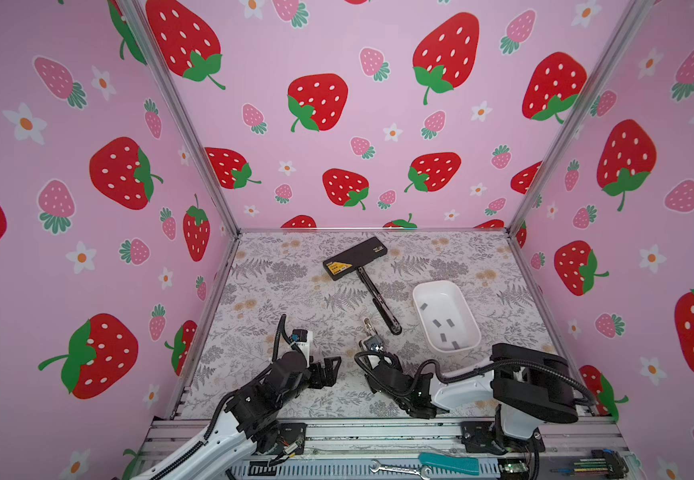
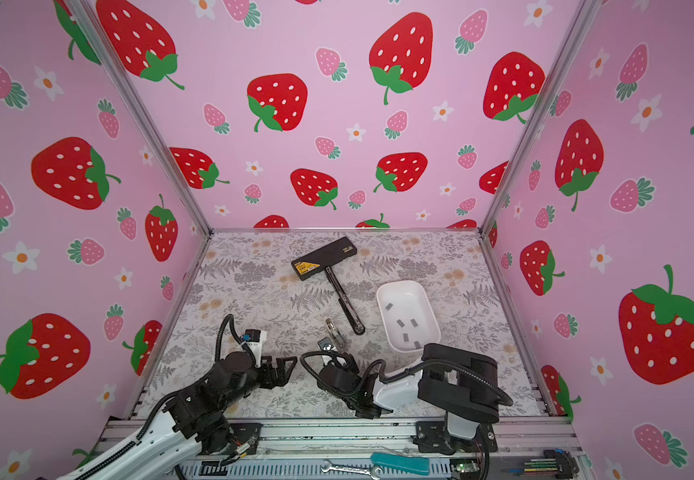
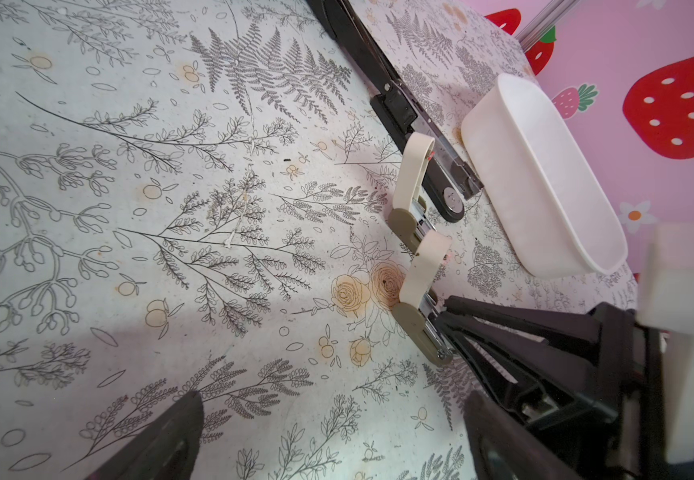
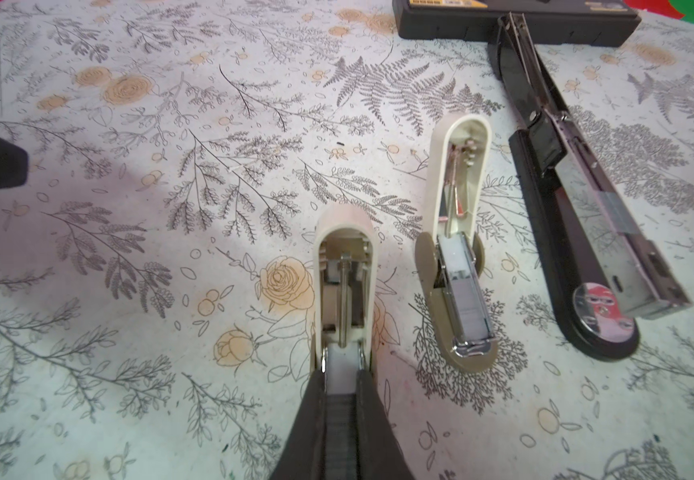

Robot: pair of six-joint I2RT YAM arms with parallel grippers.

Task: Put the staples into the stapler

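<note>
My right gripper (image 4: 341, 376) is shut on a grey ribbed strip of staples (image 4: 342, 428). Its tips sit at the rear end of a small beige stapler (image 4: 345, 291) that lies flipped open on the mat. In both top views this gripper (image 1: 379, 354) (image 2: 334, 355) is low at the front centre. More staples (image 1: 438, 323) (image 2: 400, 323) lie loose in the white tray (image 1: 420, 291). My left gripper (image 3: 334, 411) (image 1: 330, 370) hangs open and empty just left of the right one.
A second small beige stapler (image 4: 457, 249) lies open beside the first. Right of it is a long black stapler (image 4: 586, 208) (image 1: 378, 301), also open, its far end against a black box (image 1: 355, 257). The tray (image 3: 544, 178) stands close beside the long stapler.
</note>
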